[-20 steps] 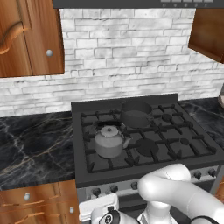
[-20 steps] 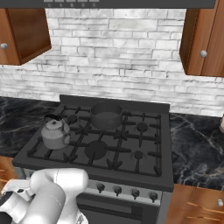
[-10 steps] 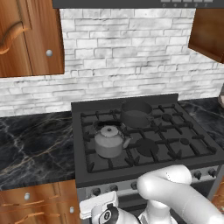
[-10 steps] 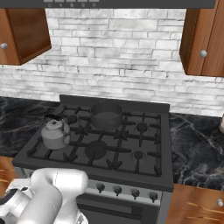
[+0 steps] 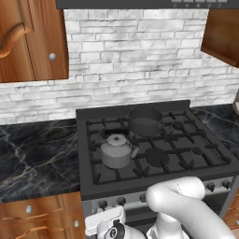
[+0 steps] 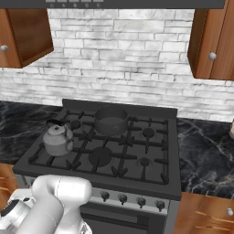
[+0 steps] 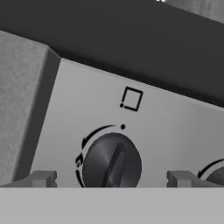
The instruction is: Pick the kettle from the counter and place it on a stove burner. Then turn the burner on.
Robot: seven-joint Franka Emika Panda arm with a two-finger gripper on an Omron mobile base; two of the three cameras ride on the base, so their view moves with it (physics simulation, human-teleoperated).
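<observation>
Left of frame centre, a dull-grey kettle (image 5: pixel 116 150) sits on the black stove (image 5: pixel 154 149) by a dark grey pot (image 5: pixel 145 121). Black marble counter (image 5: pixel 37 154) shows white-gold veins; the lower-centre knob (image 7: pixel 112 164) is dark on a pale grey panel (image 7: pixel 166 131).

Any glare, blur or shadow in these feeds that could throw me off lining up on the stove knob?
Hand view: the knob is sharp and evenly lit, no glare; open gripper tips frame it, its lower part cut off. Left base view: kettle shows a soft highlight, no blur. Right base view: flat rendered light, faint shadows under the grate.
</observation>
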